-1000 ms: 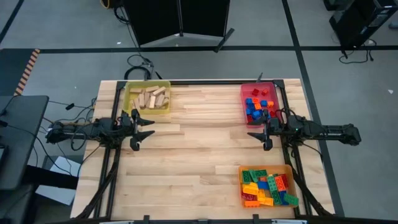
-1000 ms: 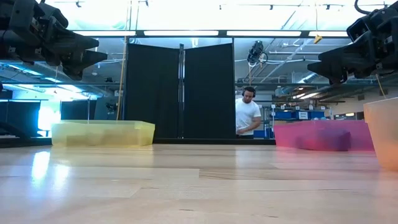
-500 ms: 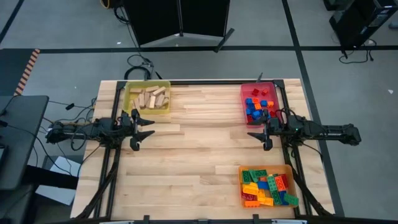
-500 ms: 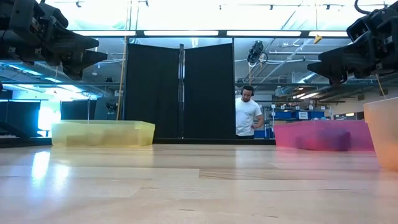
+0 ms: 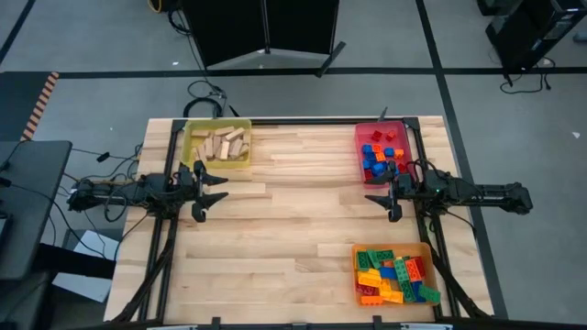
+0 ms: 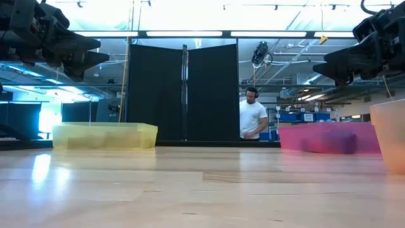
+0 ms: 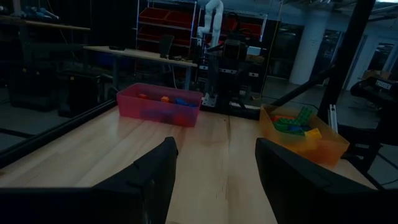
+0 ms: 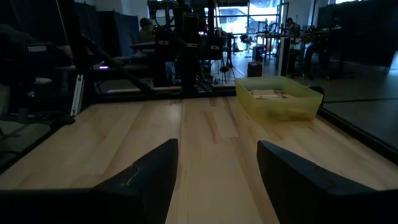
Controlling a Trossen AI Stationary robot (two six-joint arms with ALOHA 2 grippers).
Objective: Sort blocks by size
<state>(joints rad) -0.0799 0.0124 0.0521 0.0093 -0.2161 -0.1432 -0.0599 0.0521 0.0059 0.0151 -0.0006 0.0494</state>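
Note:
Tan wooden blocks (image 5: pixel 223 143) lie in a yellow tray (image 5: pixel 196 158) at the far left. Red and blue studded bricks (image 5: pixel 378 156) fill a red tray (image 5: pixel 360 151) at the far right. Mixed green, orange, yellow and red bricks (image 5: pixel 394 275) fill an orange tray (image 5: pixel 356 273) at the near right. My left gripper (image 5: pixel 211 189) hovers open at the table's left edge, pointing level toward the right. My right gripper (image 5: pixel 382 200) hovers open at the right edge, pointing level toward the left. Both have nothing between their fingers.
The wooden tabletop (image 5: pixel 293 220) between the two grippers holds nothing. A black panel (image 6: pixel 183 92) stands beyond the far edge, and a person (image 6: pixel 253 117) in a white shirt stands in the room behind the table.

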